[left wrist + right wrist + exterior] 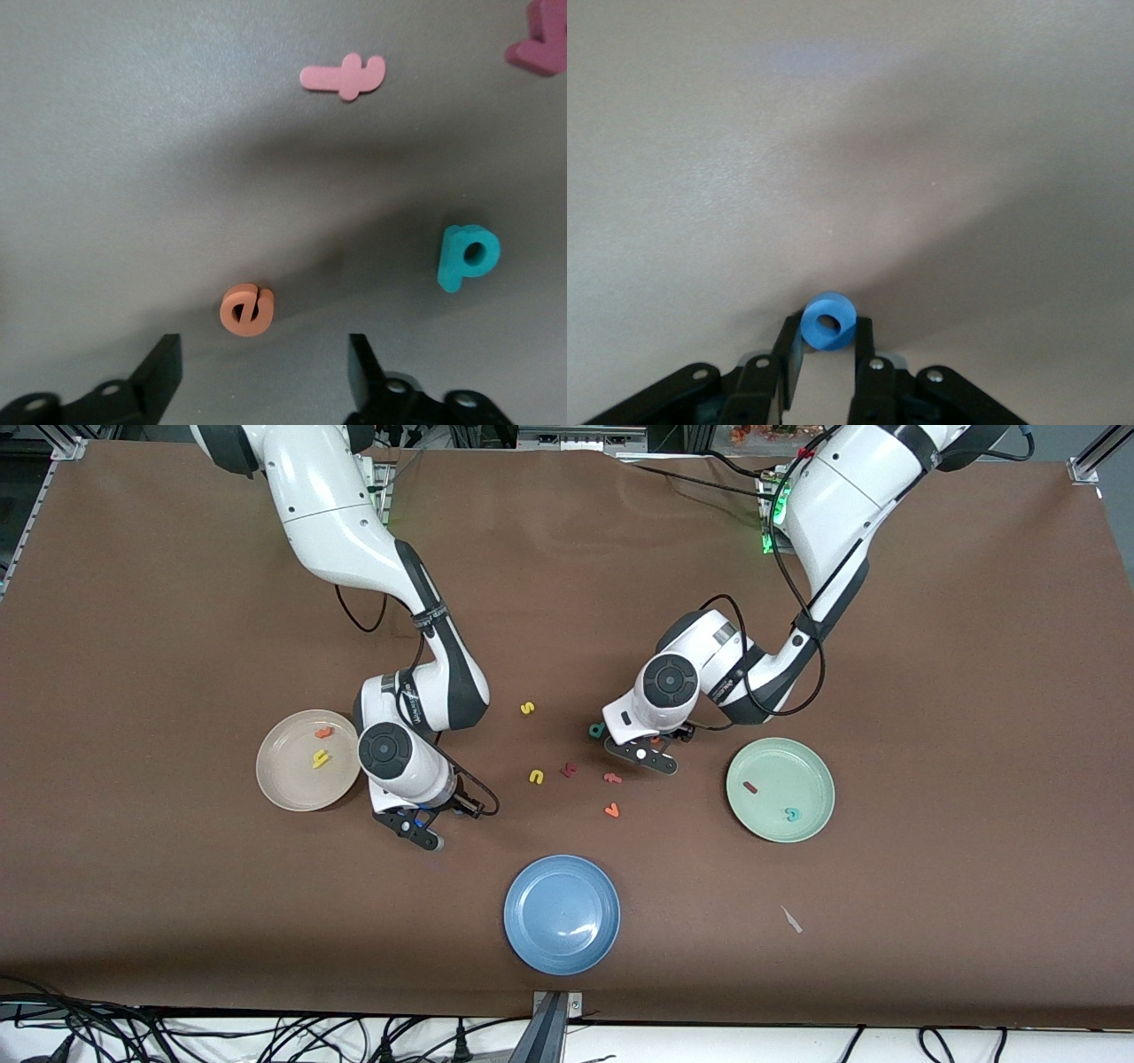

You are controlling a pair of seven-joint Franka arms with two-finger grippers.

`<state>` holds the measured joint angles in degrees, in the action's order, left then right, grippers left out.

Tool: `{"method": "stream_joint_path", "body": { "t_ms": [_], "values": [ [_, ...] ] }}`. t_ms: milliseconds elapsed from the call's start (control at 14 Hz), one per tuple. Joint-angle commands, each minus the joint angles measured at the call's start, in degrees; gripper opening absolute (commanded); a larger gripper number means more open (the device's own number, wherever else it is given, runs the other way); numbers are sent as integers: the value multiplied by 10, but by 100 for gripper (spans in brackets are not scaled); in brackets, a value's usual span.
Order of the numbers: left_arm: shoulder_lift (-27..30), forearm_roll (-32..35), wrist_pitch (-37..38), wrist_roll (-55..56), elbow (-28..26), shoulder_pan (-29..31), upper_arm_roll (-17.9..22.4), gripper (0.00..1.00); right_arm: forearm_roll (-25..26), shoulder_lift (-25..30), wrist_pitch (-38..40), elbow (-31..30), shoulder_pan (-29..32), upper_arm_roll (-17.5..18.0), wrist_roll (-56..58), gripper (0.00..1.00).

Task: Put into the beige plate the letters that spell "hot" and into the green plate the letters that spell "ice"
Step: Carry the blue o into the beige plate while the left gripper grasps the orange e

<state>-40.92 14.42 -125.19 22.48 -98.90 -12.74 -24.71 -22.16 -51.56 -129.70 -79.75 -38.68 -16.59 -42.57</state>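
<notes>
My right gripper is shut on the blue ring-shaped o. In the front view the right gripper hangs over the table just beside the beige plate. That plate holds the orange t and the yellow h. My left gripper is open low over the table, and the orange e lies just past its fingertips, untouched. Seen from the front, the left gripper is between the loose letters and the green plate, which holds the dark red i and the teal c.
A teal d lies beside the e, with a pink f and a dark red letter close by. A yellow s, a yellow n and an orange letter lie mid-table. The blue plate sits nearest the front camera.
</notes>
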Motion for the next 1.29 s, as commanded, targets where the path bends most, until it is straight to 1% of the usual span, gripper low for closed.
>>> {"method": "stream_joint_path", "body": {
  "t_ms": [0, 72, 143, 286, 358, 429, 573, 787, 859, 930, 1145, 1217],
  "values": [
    [5, 24, -8, 1, -9, 2, 2, 77, -12, -10, 35, 38, 8, 2, 12, 15],
    [2, 39, -8, 2, -14, 2, 2, 70, -8, -6, 43, 38, 9, -5, 15, 15],
    [0, 40, -8, 2, -14, 2, 2, 64, -6, 6, 51, 33, 9, -14, 22, 15],
    [-2, 41, -9, 2, -13, 2, 2, 63, -7, 36, 102, 14, 8, -37, 50, 15],
    [-5, 42, -9, 2, -11, 2, 3, 63, -7, 54, 123, -4, 8, -48, 66, 15],
    [-6, 43, -9, 2, -10, 3, 4, 63, -6, 79, 129, -31, 8, -60, 90, 13],
    [-6, 44, -9, 2, -8, 3, 5, 60, -8, 147, 121, -127, 8, -84, 164, 13],
    [-8, 44, -16, 2, -5, 3, 8, 60, -8, 235, 110, -246, 7, -132, 286, 10],
    [-8, 43, -22, 2, -4, 3, 8, 60, -8, 259, 99, -286, 7, -144, 319, 9],
    [-9, 44, -25, 2, -5, 3, 8, 56, -8, 282, 68, -328, 8, -154, 345, 9],
    [-14, 44, -37, 2, -5, 3, 9, 55, -9, 321, -5, -420, 8, -169, 427, 9],
    [-14, 44, -37, 2, -5, 3, 9, 47, -10, 331, -32, -444, 8, -175, 457, 9]
  ]
}}
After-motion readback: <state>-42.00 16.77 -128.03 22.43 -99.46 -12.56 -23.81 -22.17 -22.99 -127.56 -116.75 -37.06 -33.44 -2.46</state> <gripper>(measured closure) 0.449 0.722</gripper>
